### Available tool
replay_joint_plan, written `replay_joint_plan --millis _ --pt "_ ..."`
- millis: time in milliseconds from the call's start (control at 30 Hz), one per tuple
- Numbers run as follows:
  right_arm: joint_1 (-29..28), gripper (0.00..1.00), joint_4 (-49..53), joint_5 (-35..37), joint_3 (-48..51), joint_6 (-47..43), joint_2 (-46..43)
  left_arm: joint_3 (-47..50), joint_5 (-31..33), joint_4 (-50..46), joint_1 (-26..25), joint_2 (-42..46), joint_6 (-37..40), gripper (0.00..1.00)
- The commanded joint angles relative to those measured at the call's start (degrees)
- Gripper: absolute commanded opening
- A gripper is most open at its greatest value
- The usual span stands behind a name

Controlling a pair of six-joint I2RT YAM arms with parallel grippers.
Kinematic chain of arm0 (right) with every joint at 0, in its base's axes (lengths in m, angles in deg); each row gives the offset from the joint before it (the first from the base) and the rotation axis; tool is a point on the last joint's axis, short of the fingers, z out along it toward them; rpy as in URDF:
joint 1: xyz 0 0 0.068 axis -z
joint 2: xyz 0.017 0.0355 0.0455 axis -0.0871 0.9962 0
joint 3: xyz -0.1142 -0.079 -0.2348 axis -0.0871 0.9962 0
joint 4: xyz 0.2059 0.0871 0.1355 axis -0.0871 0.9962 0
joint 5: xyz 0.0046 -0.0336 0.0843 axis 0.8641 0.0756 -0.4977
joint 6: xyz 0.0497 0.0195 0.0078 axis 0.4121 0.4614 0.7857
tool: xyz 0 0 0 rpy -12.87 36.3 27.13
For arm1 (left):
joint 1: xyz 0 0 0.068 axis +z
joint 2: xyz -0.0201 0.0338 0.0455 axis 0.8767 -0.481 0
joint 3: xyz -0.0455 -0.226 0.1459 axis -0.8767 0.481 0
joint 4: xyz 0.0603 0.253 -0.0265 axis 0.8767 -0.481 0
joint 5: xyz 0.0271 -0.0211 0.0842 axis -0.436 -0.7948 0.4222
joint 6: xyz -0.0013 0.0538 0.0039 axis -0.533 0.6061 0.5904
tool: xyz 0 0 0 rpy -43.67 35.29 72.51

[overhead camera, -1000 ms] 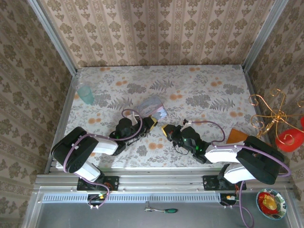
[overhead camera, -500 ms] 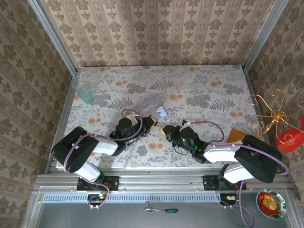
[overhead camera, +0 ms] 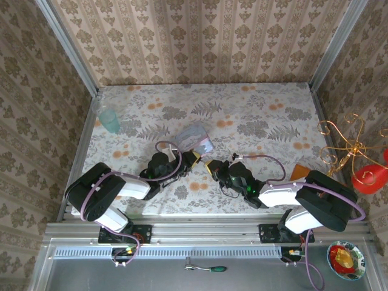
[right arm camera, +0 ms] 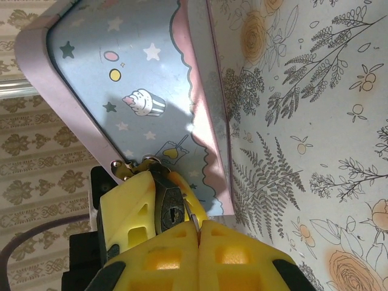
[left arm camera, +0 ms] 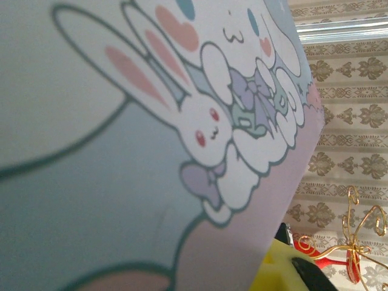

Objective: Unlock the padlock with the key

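Padlock (right arm camera: pixel 168 209) hangs at a corner of blue box (right arm camera: pixel 139 73), apparently pinched by left pincer (overhead camera: pixel 191 159). Right pincer (right arm camera: pixel 198 237) is pressed together on a thin silvery blade, likely the key (right arm camera: pixel 193 222), just beside the keyhole. Judged: insertion, turn and shackle release remain. Desk (right arm camera: pixel 315 151) beside box lies open; box edge crowds the approach.

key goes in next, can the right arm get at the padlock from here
Probably yes: the right pincer sits right at the padlock, keyhole facing it, nothing between.
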Motion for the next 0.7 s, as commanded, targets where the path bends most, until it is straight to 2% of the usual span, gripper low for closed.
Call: replay_joint_plan --millis 0,667 --pt "-0.4 0.0 2.2 2.3 -0.5 -0.5 -2.6 0.8 0.6 1.9 0.8 1.4 0.5 0.0" --pt "-0.8 0.0 0.7 2.0 -1.2 -0.5 -2.0 0.3 0.2 6.0 -0.6 -0.1 -2.1 0.0"
